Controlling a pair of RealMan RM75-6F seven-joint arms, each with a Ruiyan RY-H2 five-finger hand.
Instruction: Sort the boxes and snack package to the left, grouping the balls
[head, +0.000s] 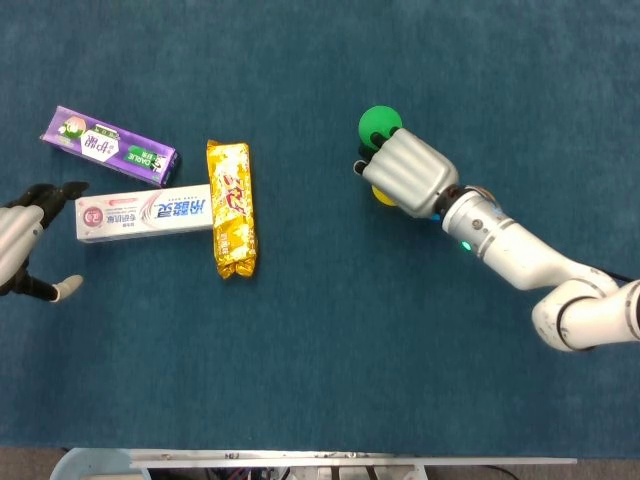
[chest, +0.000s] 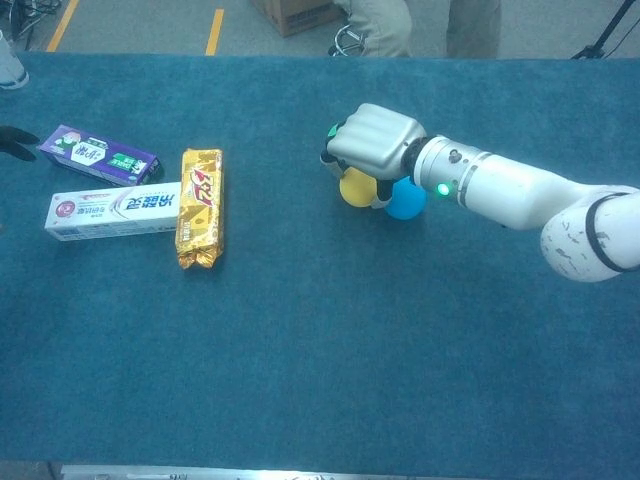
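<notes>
My right hand (head: 408, 172) (chest: 375, 140) is curled down over a yellow ball (chest: 356, 188) (head: 381, 194) and has its fingers around it at the table's middle right. A green ball (head: 378, 123) lies just beyond the hand, touching its fingers. A blue ball (chest: 407, 200) sits against the yellow one, under the wrist. At the left lie a purple box (head: 108, 145) (chest: 97, 155), a white toothpaste box (head: 143, 211) (chest: 112, 210) and a gold snack package (head: 231, 208) (chest: 199, 207). My left hand (head: 25, 250) hovers at the left edge, fingers spread, holding nothing.
Blue cloth (chest: 320, 350) covers the whole table. Beyond its far edge are a cardboard box (chest: 300, 12) and a person's legs (chest: 385, 22). A pale bin (head: 95, 465) shows below the near edge.
</notes>
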